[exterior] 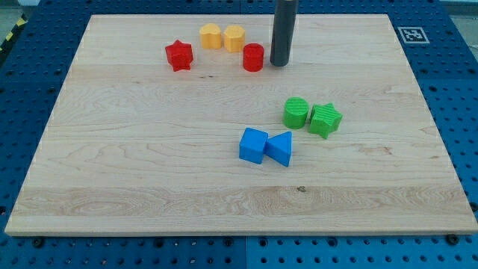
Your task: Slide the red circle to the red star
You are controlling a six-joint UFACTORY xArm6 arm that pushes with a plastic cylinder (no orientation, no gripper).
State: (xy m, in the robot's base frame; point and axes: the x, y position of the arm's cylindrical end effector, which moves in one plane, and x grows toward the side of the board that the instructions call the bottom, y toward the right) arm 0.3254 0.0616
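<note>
The red circle (253, 57) stands near the view's top, right of centre-left. The red star (179, 55) lies about a hundred pixels to its left, at the same height in the view. My tip (279, 63) is on the board just to the right of the red circle, very close to it, perhaps touching. The dark rod rises straight up from there out of the view's top.
Two yellow blocks (211, 36) (234, 37) sit side by side just above the line between the star and the circle. A green circle (296, 113) and a green star (325, 119) lie right of centre. A blue cube (253, 145) and a blue triangle (281, 148) lie near the middle. The wooden board (112, 172) has blue pegboard around it.
</note>
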